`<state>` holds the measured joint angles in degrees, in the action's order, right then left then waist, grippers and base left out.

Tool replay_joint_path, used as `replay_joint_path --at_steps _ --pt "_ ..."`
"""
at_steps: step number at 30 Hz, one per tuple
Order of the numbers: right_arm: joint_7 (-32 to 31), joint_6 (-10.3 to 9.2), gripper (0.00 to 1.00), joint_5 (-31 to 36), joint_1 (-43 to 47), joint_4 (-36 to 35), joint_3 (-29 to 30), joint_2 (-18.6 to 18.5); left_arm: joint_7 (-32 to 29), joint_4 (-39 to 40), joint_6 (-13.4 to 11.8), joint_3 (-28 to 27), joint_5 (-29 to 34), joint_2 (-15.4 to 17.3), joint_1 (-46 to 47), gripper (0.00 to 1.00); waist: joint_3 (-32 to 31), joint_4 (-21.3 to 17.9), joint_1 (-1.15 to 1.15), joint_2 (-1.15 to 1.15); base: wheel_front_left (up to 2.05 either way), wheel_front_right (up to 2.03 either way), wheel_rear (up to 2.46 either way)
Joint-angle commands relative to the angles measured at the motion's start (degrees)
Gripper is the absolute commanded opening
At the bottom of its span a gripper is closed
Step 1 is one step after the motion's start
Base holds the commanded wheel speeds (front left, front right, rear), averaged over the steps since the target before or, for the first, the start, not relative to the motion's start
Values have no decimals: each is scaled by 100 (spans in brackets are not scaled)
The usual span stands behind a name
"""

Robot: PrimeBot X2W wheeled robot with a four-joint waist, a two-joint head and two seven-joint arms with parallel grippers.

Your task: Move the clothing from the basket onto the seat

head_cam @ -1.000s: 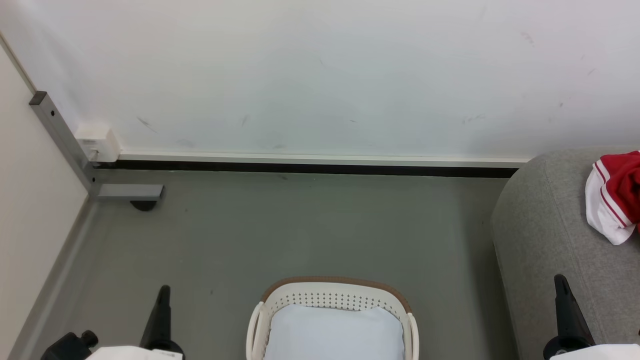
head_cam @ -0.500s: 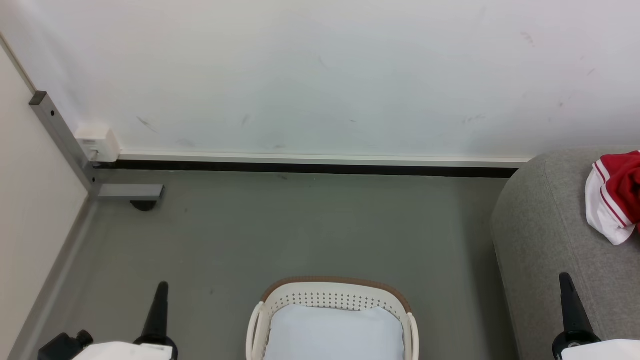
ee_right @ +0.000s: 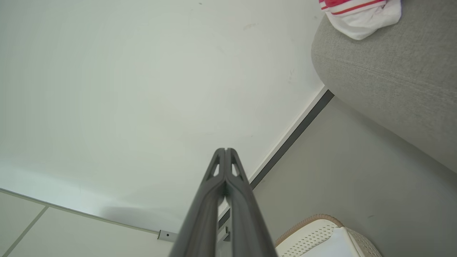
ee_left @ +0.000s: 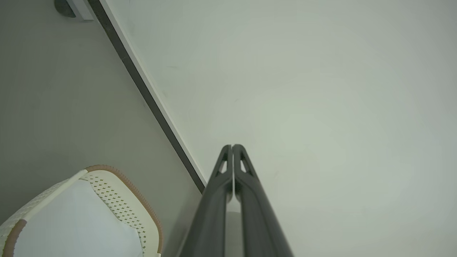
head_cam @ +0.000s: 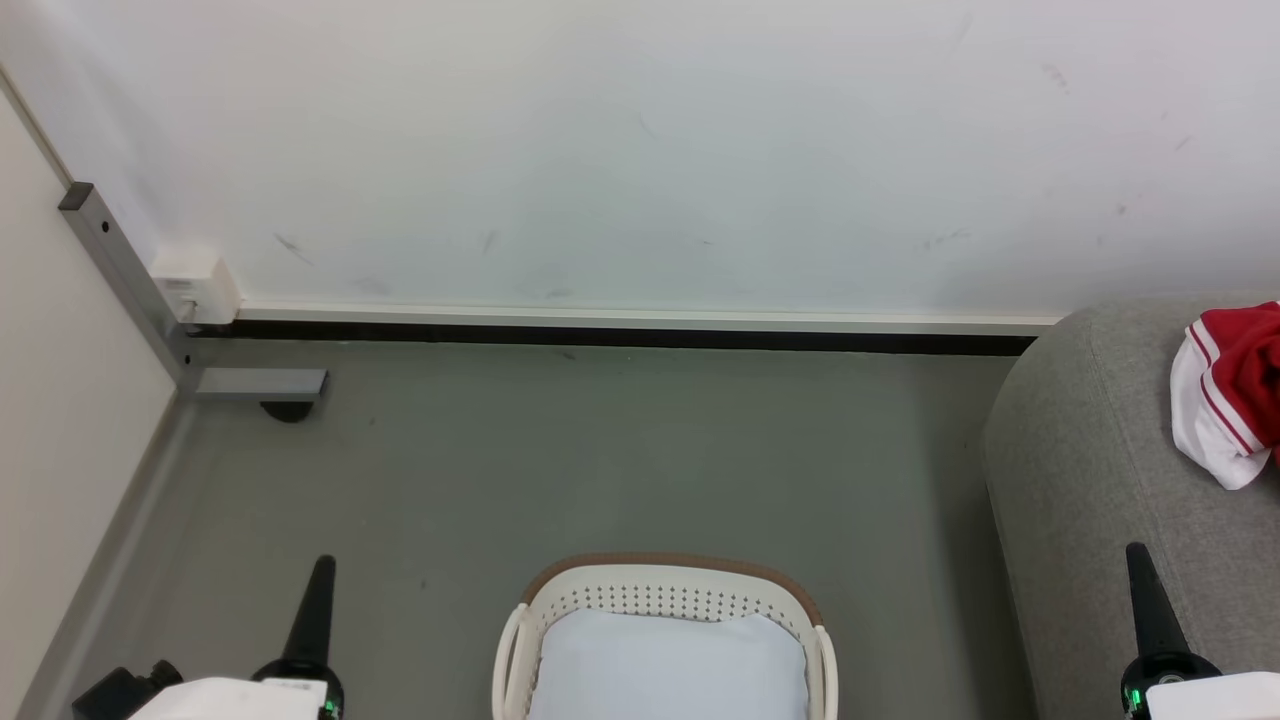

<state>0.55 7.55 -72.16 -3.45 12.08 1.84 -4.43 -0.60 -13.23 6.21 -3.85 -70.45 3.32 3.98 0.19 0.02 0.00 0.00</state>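
Note:
The cream-white basket (head_cam: 665,592) stands on the floor at the bottom centre of the head view, showing its pale flat bottom with no garment in it. Red and white clothing (head_cam: 1232,390) lies on the light-grey seat (head_cam: 1090,460) at the right edge. My left gripper (head_cam: 322,566) is shut at the lower left, apart from the basket. My right gripper (head_cam: 1135,552) is shut at the lower right, in front of the seat. In the wrist views, both grippers (ee_left: 232,146) (ee_right: 225,149) point at the white wall with fingers pressed together, and the clothing (ee_right: 360,14) sits on the seat (ee_right: 389,71).
A white wall (head_cam: 640,150) with a dark baseboard (head_cam: 600,335) runs behind the grey-green floor (head_cam: 600,450). A grey metal post and bracket (head_cam: 150,300) with a small white box (head_cam: 190,285) stand in the left corner.
Both grippers have shifted slightly, the left fingers straightening upright and the right moving a little rightward. Basket, seat and clothing stay put.

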Motion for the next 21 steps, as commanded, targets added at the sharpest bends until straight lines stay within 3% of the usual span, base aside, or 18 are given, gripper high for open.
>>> replay_joint_path --at_steps 1,21 --pt "-36 -7 0 -187 -127 -12 40 -14 -48 11 42 -51 -215 12 101 0 0 0 0 0 0 0 0" --pt "-302 -9 0 -1085 -204 84 185 15 -311 -31 88 -161 -1150 -12 179 0 0 -1 0 0 0 0 0"
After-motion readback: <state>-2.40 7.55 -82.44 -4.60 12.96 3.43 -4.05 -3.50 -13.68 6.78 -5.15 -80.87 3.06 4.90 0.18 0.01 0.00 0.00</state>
